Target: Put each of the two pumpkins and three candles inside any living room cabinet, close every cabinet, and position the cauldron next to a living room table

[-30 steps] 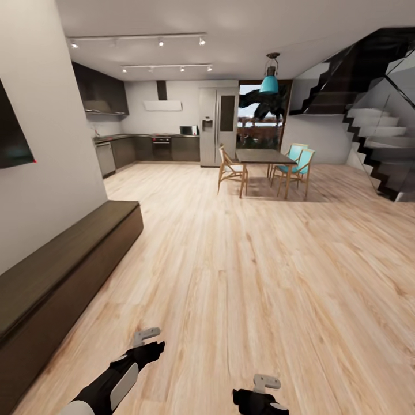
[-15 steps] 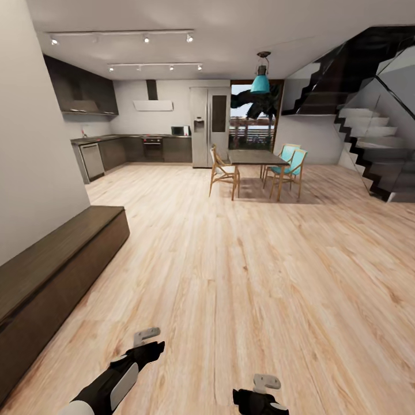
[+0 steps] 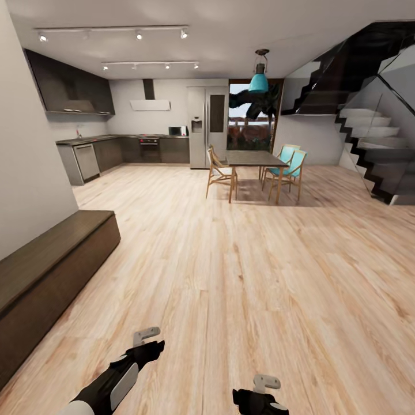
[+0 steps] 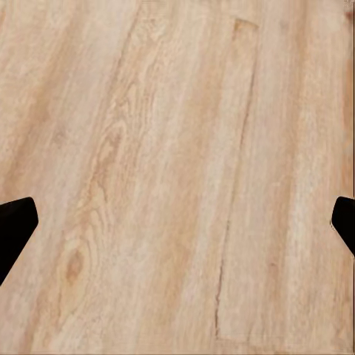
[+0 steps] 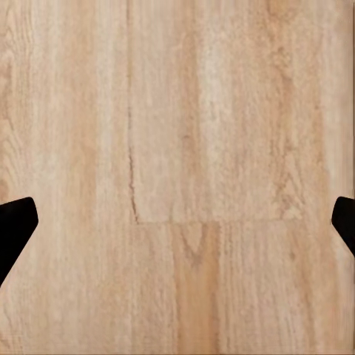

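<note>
I carry both arms low and tucked for transit. The cabinet (image 3: 52,271), drawers shut, runs well left of and ahead of my left gripper (image 3: 147,341), which is spread wide and empty over bare floor (image 4: 177,177). My right gripper (image 3: 262,387) likewise gapes, holding nothing.
</note>
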### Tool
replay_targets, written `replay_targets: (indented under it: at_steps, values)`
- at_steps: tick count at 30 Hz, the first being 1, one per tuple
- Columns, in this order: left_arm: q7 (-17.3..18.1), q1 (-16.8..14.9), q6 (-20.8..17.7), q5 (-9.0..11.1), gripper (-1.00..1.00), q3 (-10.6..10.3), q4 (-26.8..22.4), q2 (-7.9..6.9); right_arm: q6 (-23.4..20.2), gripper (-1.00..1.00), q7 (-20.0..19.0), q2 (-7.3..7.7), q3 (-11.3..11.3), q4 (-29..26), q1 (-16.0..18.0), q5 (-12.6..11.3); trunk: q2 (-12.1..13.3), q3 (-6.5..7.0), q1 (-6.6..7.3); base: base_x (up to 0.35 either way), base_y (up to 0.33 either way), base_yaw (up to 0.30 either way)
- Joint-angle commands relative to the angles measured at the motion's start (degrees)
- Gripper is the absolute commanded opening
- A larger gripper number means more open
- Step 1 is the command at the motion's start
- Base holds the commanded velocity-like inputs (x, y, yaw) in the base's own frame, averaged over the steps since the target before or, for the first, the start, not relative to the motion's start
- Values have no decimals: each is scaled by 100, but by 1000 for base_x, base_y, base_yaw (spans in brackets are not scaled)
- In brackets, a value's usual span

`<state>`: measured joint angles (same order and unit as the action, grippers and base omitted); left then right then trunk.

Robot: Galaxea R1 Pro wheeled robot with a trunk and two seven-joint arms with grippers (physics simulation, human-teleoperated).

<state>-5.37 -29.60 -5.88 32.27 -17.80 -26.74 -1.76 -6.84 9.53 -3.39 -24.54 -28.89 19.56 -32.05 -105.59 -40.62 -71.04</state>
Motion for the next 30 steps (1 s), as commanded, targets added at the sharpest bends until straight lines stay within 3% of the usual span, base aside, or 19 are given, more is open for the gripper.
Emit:
replay_targets:
  at_steps: [1,22,30]
  values:
    - [-52,-2,-20,51,100,-48,-16,-8,-19,100,50,6,-43,-12,4,-42,-2,-6,-3,303,-170,0]
    - [-57,-2,-19,51,100,-48,-7,-5,-19,100,48,6,-51,-3,4,-30,-2,-6,-3,303,-169,0]
    - [-60,-2,-15,51,100,-48,-5,-4,-19,100,48,6,-50,-3,4,-30,-2,-6,-3,317,-61,0]
